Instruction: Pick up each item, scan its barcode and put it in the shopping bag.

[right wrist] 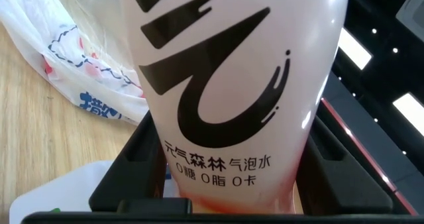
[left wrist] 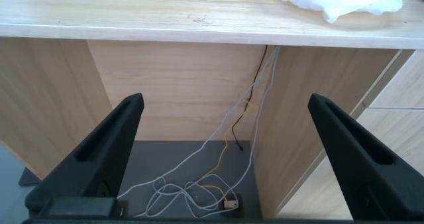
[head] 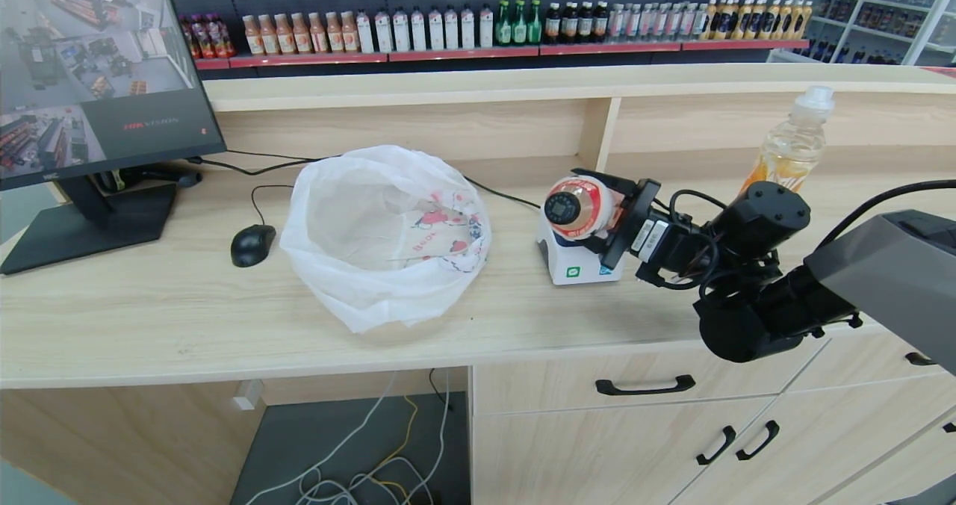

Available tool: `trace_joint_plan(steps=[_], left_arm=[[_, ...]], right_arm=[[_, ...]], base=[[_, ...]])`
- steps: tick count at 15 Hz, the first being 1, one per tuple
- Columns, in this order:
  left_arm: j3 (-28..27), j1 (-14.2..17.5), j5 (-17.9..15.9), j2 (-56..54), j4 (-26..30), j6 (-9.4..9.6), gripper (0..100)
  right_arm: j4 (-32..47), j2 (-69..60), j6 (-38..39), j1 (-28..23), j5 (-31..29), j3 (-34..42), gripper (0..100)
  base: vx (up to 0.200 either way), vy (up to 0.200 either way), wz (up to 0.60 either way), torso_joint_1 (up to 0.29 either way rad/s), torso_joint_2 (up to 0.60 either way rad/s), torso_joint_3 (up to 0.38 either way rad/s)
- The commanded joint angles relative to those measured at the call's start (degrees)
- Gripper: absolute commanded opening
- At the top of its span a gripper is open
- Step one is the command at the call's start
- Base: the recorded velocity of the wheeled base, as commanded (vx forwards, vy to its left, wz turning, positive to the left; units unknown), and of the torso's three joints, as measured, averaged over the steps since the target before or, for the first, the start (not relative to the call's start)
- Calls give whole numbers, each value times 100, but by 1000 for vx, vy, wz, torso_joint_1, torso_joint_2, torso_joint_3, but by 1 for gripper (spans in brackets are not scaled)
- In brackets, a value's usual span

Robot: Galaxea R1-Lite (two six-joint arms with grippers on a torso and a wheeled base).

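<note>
Bottle point(head: 581, 208) is what you have in hand: the right gripper point(head: 597, 214) is clenched around its body and holds it on its side just over the white scanner point(head: 573, 264), one end pointing toward the shopping bag point(head: 385, 228); you cannot tell from here whether it touches the scanner. In the right wrist view the bottle point(right wrist: 232, 85) sits between the two black fingers point(right wrist: 132, 164) of the right gripper point(right wrist: 238, 177), which grip it low on the body. Treat it as a smooth, round plastic container with a glossy wrap, so it is likely slippery and may twist in the grip if you turn the wrist quickly. If it is full it will be fairly heavy and will sag at the free end, so keep your hold on the straight middle of the body, not the tapered part. It should be stiff enough to take a firm squeeze and is not fragile. The bag is thin, soft and slumped open on the tabletop point(head: 149, 311), so lower the bottle in rather than drop it. The left gripper point(left wrist: 225, 118) hangs released, fingers wide apart, in front of the tabletop edge. A yellow drink bottle point(head: 795, 143) stands upright behind the right arm, well apart from the bag.
</note>
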Motion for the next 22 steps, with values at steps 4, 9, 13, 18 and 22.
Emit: trace_joint_plan(steps=[4,9,13,18,22], left_arm=[[1,1,2,0,0,1,100],[1,1,2,0,0,1,100],[1,1,2,0,0,1,100],[1,1,2,0,0,1,100],[1,1,2,0,0,1,100]], right_arm=[[-6,-32,27,-6,-4,5,0],[-6,-182,62,-15,-13,23,0],[-6,-445,273,20,-197,58,0],[-6,-999,1099,213,-1111,366,0],[-6,-1500,1723,723,-2201,1025,0]], base=[[0,0,0,0,0,0],[0,0,0,0,0,0],[0,0,0,0,0,0],[0,0,0,0,0,0],[0,0,0,0,0,0]])
